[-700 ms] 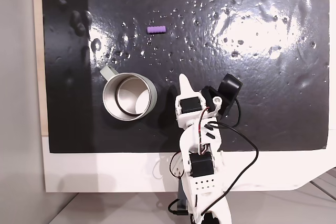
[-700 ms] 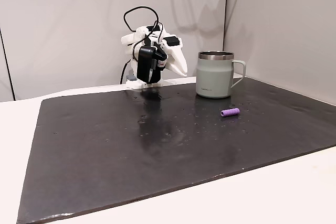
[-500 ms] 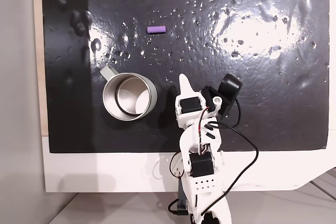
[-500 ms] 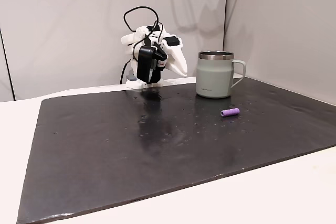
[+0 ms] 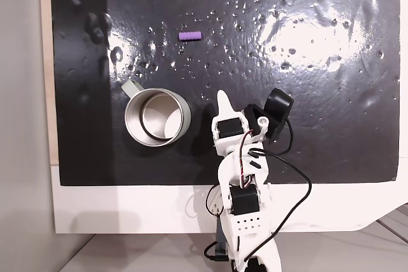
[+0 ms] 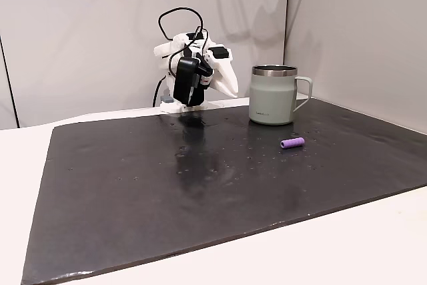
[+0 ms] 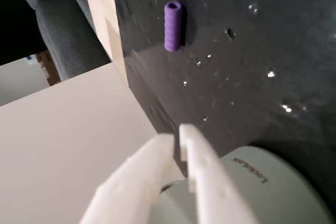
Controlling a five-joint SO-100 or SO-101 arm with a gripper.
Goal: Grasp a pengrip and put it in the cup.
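Barely shifted since 0.7 s ago: arm tucked by the base as before, cable loop slightly re-hung, camera housing a touch higher; pengrip and cup unmoved.

Top-down fixed view: cup point(image 5: 157, 118) standing on black mat point(image 5: 319, 151), handle stub toward upper left. Pengrip point(image 5: 189, 35) lying flat, well apart from cup, up and slightly right of its rim. Gripper point(image 5: 222, 98) just right of cup, tip aimed up-frame, passing right of the pengrip.

Side fixed view: cup point(image 6: 273, 95) upright near back edge of mat point(image 6: 133, 198). Pengrip point(image 6: 291, 143) in front of cup, near its handle side. Gripper point(image 6: 229, 85) folded, just left of cup, well above mat.

Wrist view: white fingers point(image 7: 205, 182) pressed together, nothing between them, hanging over cup wall point(image 7: 268, 192). Pengrip point(image 7: 172, 25) far beyond cup, ahead of the tips and slightly left of their line, long axis roughly along the reach.

Risks, as judged: jaws must part before descent or shut tips shove the small tube rolling; low swing from cup side could clip the rim; wet-looking mat may let the pengrip skid.
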